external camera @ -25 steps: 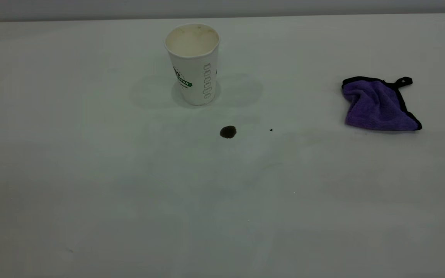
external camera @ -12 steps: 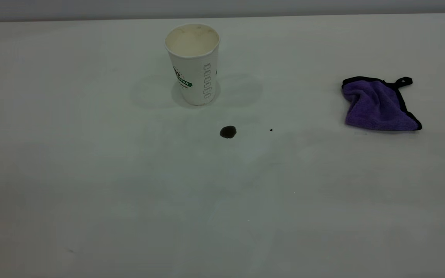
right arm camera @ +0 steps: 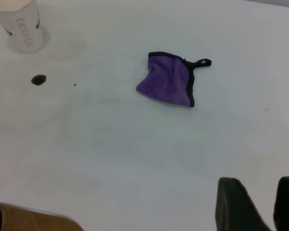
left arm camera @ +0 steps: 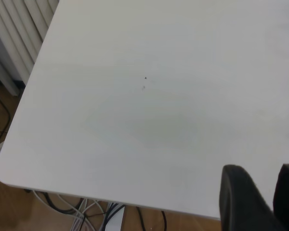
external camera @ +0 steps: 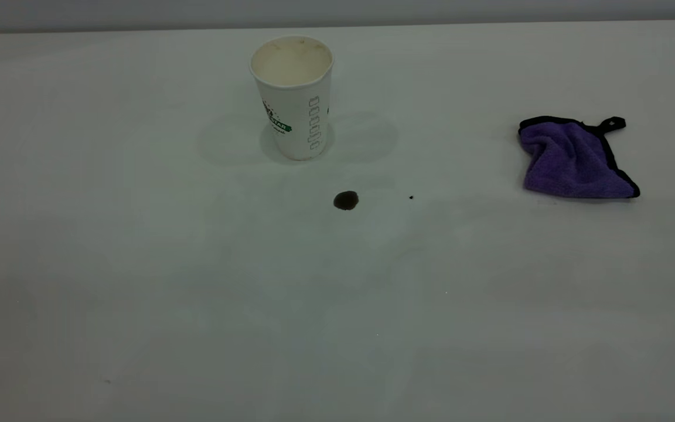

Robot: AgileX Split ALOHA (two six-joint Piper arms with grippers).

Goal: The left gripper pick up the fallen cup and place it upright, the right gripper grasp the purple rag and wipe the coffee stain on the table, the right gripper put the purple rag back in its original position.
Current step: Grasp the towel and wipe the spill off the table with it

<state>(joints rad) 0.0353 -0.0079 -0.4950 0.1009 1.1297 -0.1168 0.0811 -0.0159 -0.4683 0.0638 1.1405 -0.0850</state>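
Observation:
The white paper cup (external camera: 293,99) stands upright at the back centre of the table (external camera: 138,293), mouth up, green band facing left. It also shows in the right wrist view (right arm camera: 21,29). The dark brown coffee stain (external camera: 345,200) lies just in front of the cup and shows in the right wrist view too (right arm camera: 38,80). The purple rag (external camera: 572,159) lies crumpled at the right, untouched (right arm camera: 168,84). Neither arm shows in the exterior view. My left gripper (left arm camera: 262,169) hovers empty near a table corner, with a gap between its tips. My right gripper (right arm camera: 259,182) is empty, with a like gap, well short of the rag.
A tiny black speck (external camera: 411,197) lies right of the stain. The left wrist view shows the table's rounded corner (left arm camera: 5,168), with cables (left arm camera: 82,209) on the wooden floor below and a white radiator (left arm camera: 14,38) beside it.

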